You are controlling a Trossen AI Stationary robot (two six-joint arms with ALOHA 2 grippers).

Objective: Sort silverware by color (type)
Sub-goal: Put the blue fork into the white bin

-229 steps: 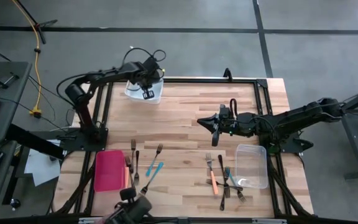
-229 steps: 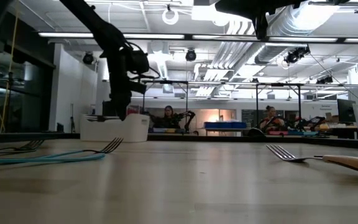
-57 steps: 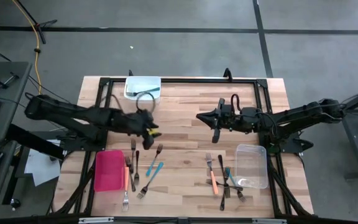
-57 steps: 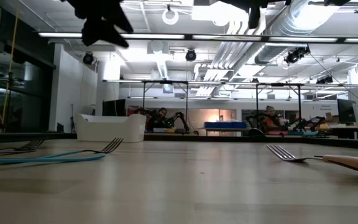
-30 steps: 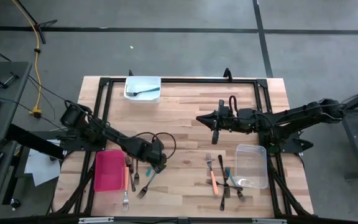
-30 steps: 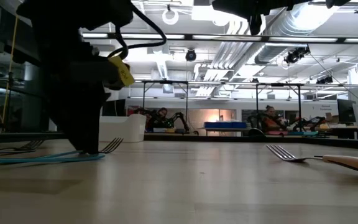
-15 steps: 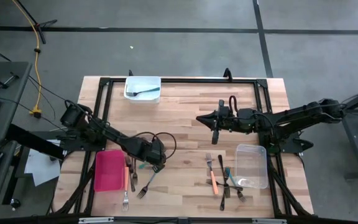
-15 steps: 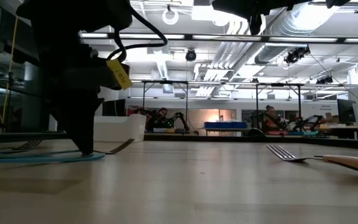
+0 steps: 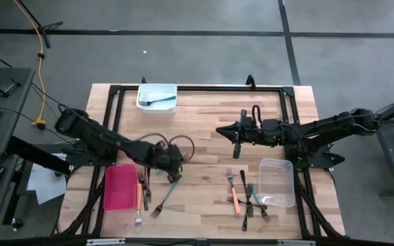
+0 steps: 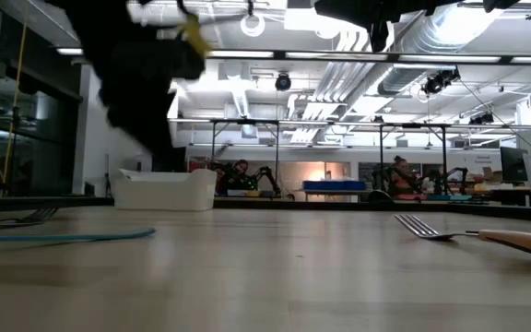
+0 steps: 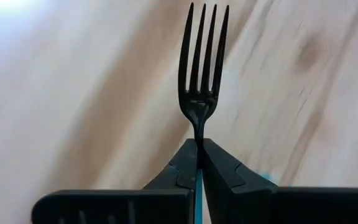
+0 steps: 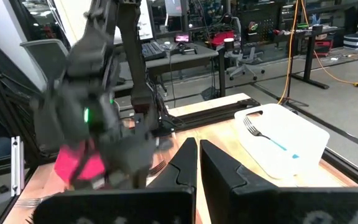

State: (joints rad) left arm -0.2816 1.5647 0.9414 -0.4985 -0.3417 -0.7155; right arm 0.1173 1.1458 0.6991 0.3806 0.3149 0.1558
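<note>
Open room in the middle of the table [image 9: 204, 116], crowded along the near edge.

Bare wood across the middle and the far right corner, wide enough for a gripper to pass. Blocked at the far left corner by a white tub [image 9: 158, 98]. Blocked by the near left corner by a red tray [image 9: 120, 186], with forks and a teal fork [image 9: 164, 197] close beside it, and the left gripper [image 9: 174, 167] holding another teal fork [image 11: 201, 68] over them. Blocked by the near right corner by a clear tub [image 9: 278, 182] and a heap of forks [image 9: 247, 198] beside it. Right gripper [image 9: 237, 145] hanging over the right middle.
</note>
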